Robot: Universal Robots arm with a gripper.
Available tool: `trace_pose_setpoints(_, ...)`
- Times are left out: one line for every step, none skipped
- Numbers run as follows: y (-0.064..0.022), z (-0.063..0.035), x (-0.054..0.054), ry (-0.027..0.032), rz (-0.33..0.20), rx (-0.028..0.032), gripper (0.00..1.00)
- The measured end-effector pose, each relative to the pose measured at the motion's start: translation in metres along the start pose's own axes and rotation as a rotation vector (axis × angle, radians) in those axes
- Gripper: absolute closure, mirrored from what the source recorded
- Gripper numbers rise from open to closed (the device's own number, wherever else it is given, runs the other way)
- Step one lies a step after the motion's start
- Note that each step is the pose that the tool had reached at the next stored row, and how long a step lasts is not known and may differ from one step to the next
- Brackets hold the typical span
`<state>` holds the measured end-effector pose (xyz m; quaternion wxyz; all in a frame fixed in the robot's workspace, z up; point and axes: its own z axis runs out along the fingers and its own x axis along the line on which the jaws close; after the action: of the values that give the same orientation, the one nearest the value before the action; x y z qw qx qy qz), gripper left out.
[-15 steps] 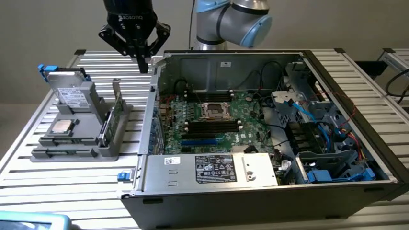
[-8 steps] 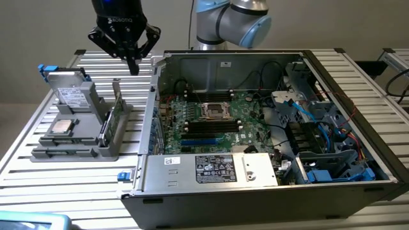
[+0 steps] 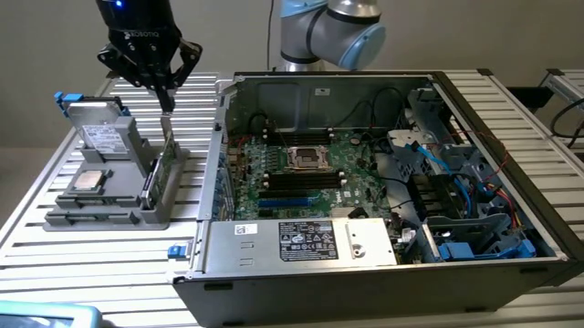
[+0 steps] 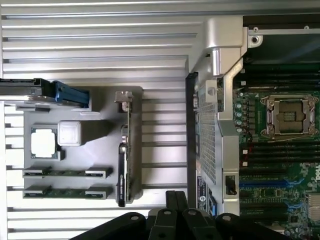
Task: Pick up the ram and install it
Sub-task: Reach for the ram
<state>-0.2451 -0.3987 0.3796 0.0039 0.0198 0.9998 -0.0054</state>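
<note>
Tool (image 3: 167,106) pinched together, seemingly empty, over grey holder (image 3: 123,193) on slatted metal table (image 3: 91,263); beige wall (image 3: 46,41) behind.

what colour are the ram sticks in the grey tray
The ram sticks are green; the wrist view shows them best.

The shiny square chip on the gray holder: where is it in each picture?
Exterior view: the square chip lies flat on the gray holder, at the exterior view's left, outside the computer case.
Wrist view: the square chip lies on the gray holder, beside a white block.
Shared landmark: the green card standing on edge in that holder.
</note>
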Motion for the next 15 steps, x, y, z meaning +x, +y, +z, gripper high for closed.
trace_pose_setpoints(-0.0003,0.0008,0.005,0.0,0.0,0.0,0.89)
trace_pose_setpoints(-0.0005,0.0016,0.009,0.0,0.0,0.0,0.89)
trace_pose_setpoints(-0.0008,0.0026,0.013,0.0,0.0,0.0,0.89)
trace_pose_setpoints(-0.0011,0.0036,0.018,0.0,0.0,0.0,0.89)
trace_pose_setpoints(-0.0015,0.0047,0.023,0.0,0.0,0.0001,0.89)
trace_pose_setpoints(-0.0019,0.0059,0.027,0.0,0.0,0.0,0.89)
trace_pose_setpoints(-0.0023,0.0072,0.032,-0.0001,0.0,0.0,0.89)
trace_pose_setpoints(-0.0027,0.0087,0.036,-0.0001,0.0,-0.0001,0.89)
trace_pose_setpoints(-0.0032,0.01,0.041,0.0,0.0,0.0,0.89)
trace_pose_setpoints(-0.0036,0.0114,0.045,0.0,0.0,0.0,0.89)
trace_pose_setpoints(-0.0042,0.0129,0.05,0.0,0.0,0.0,0.89)
trace_pose_setpoints(-0.0047,0.0144,0.054,0.0,0.0,0.0,0.89)
trace_pose_setpoints(-0.0054,0.0159,0.059,0.0,0.0,0.0001,0.89)
trace_pose_setpoints(-0.0061,0.0176,0.064,-0.0001,0.0,0.0,0.89)
trace_pose_setpoints(-0.0069,0.0193,0.068,-0.0001,0.0,0.0,0.89)
